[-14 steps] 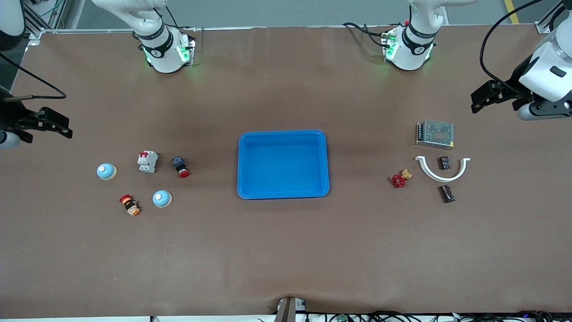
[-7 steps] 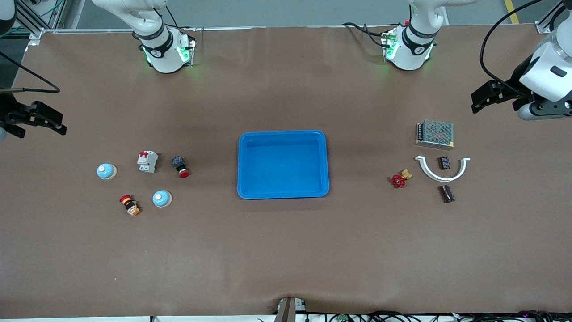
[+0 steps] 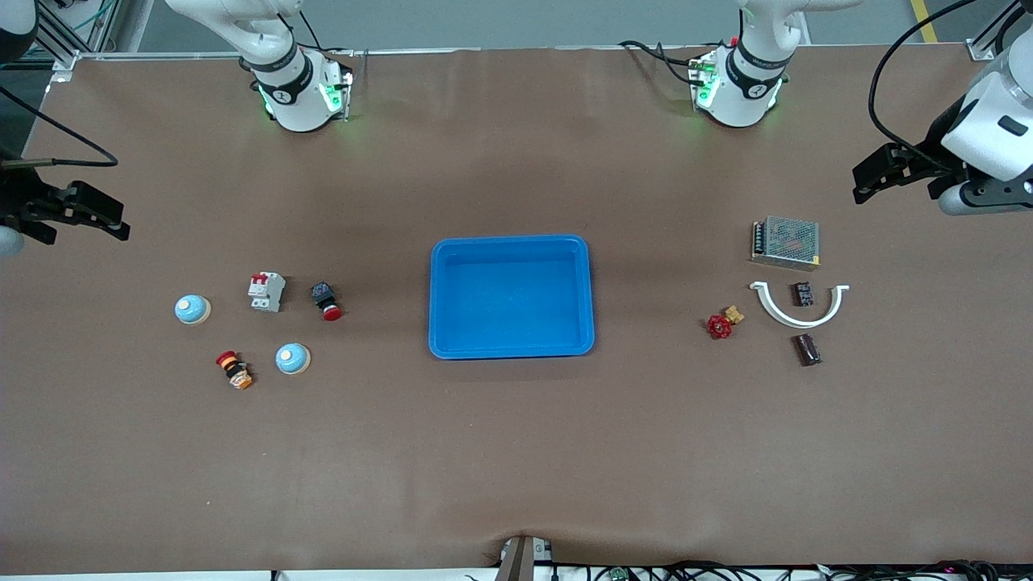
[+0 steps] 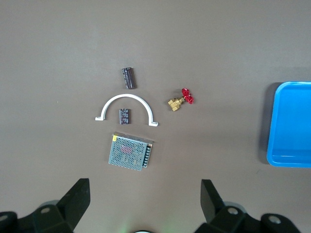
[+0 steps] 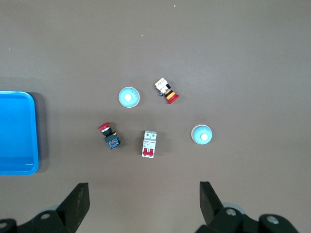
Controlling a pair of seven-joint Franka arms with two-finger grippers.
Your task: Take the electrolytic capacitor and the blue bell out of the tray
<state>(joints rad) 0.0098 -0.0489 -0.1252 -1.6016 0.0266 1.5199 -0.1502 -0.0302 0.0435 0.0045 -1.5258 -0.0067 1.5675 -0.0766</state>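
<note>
Two blue dome bells sit at the right arm's end of the table; the right wrist view shows them too. A dark cylindrical capacitor and a smaller one lie at the left arm's end, both also in the left wrist view. The smaller one lies inside a white arc clip. My right gripper is open and empty over bare table. My left gripper is open and empty over bare table beside the power supply.
A blue tray sits mid-table. By the bells are a circuit breaker, a red push button and an emergency stop button. By the capacitors are a mesh power supply and a red-handled brass valve.
My right gripper has drifted slightly at the table's edge and come back a little. My left gripper has barely shifted. Nothing on the table moved.
</note>
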